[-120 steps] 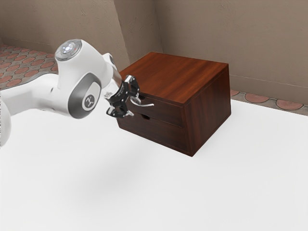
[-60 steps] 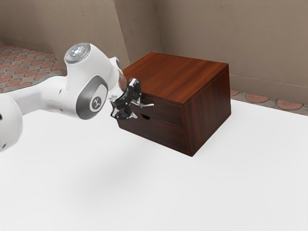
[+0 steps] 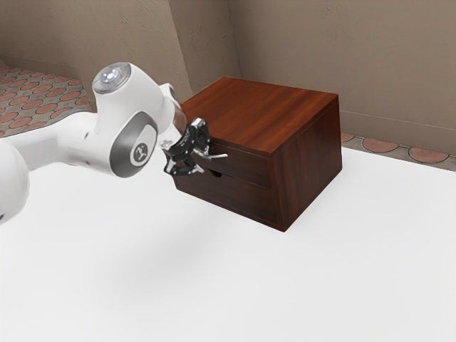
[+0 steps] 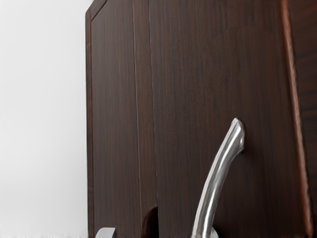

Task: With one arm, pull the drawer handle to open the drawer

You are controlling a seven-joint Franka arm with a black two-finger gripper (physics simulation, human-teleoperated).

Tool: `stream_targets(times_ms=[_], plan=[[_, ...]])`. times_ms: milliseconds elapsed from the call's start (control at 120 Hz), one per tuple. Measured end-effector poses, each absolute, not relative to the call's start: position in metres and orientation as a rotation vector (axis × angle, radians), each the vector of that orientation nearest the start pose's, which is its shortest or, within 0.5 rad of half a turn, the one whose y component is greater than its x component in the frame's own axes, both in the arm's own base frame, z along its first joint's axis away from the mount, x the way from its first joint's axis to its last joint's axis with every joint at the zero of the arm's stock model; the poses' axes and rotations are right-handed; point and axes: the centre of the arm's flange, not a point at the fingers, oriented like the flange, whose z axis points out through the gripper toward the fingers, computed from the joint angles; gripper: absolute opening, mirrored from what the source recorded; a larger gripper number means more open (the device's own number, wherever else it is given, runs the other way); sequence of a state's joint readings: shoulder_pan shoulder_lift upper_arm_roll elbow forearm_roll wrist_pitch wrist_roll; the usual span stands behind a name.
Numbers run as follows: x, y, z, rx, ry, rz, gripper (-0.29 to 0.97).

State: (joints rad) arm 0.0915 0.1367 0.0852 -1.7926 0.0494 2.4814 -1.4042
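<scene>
Nearest to us is the black two-finger gripper, its jaws spread wide one above the other and clamped on nothing. The near end of the curved silver metal handle lies in the gap between them, and we see no firm contact from either side.

We judge the handle to be stiff and hard. It should not flex or bruise under a firm squeeze, but its polished, rounded bar looks slippery. The best hold is probably across the bar where it bows clear of the wood, fingers above and below, so the pull runs straight out and cannot slide along the curve. In the wrist view the handle arcs just ahead of the hand, standing off the wood.

Behind it, the dark wooden upper drawer sits flush with the front of the reddish-brown wooden cabinet and is not yet opened. We expect some sliding resistance. The cabinet looks heavy enough to stay put on the white table, though a sharp tug could drag it.
</scene>
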Motion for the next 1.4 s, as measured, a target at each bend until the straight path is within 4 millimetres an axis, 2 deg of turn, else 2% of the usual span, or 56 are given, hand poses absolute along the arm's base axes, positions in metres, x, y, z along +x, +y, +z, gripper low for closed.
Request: stream_targets(times_ms=[567, 1400], plan=[[0.599, 0.111, 0.538, -2.339, -2.359, -0.757, 0.15], [0.565, 0.113, 0.547, -2.254, -2.435, -0.601, 0.15]])
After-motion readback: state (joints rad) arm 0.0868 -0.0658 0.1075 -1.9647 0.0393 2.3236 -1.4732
